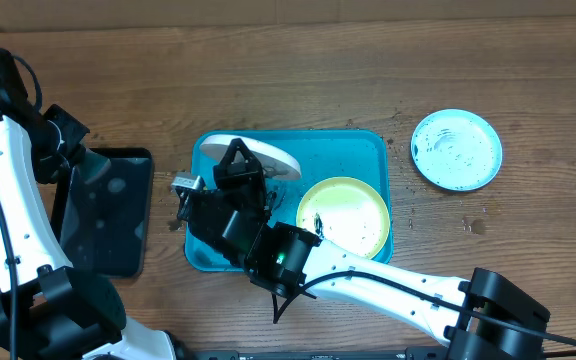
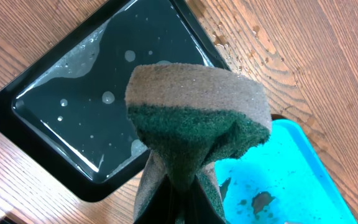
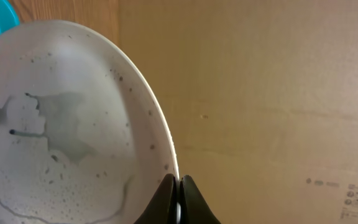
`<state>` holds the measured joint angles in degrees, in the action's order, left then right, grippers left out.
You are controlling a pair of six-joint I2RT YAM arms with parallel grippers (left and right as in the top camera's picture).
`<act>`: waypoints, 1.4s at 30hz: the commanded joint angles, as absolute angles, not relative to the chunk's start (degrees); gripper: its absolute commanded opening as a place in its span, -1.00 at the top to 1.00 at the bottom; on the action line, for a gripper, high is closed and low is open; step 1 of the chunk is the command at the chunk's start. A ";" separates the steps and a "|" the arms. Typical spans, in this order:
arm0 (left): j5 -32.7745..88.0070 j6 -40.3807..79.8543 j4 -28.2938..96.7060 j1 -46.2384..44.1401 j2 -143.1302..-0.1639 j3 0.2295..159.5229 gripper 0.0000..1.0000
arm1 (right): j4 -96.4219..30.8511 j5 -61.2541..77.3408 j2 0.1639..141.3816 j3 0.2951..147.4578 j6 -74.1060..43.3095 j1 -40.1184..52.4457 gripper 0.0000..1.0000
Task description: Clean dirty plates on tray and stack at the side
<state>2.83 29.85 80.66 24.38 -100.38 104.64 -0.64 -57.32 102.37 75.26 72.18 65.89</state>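
My right gripper [image 3: 178, 186] is shut on the rim of the white plate [image 3: 61, 124], which is wet and speckled. In the overhead view it holds this plate [image 1: 258, 156] tilted on edge over the far left part of the turquoise tray [image 1: 368, 150]. The yellow-green plate [image 1: 343, 215] lies flat on the tray's right half. The light blue plate [image 1: 456, 150] lies on the table to the right of the tray. My left gripper [image 2: 178, 202] is shut on a folded green and tan sponge [image 2: 197, 118], above the gap between the black tray and the turquoise tray's smeared corner [image 2: 278, 180].
A black rectangular tray [image 1: 118, 165] holding water stands left of the turquoise tray; it also shows in the left wrist view [image 2: 42, 137]. The right arm [image 1: 368, 275] reaches in from the bottom right. Crumbs lie on the wood near the tray's far right corner [image 1: 393, 140].
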 commanded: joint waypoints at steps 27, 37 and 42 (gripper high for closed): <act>3.68 28.69 80.31 24.36 -100.01 104.60 0.91 | -0.01 -57.19 100.51 76.88 70.72 65.73 0.93; 4.10 28.27 80.27 24.36 -100.01 104.33 0.91 | -3.11 -52.56 100.51 76.88 53.23 58.74 0.93; 4.12 28.27 79.92 24.36 -100.01 104.33 0.91 | -2.52 -51.16 100.51 76.88 57.32 58.74 0.93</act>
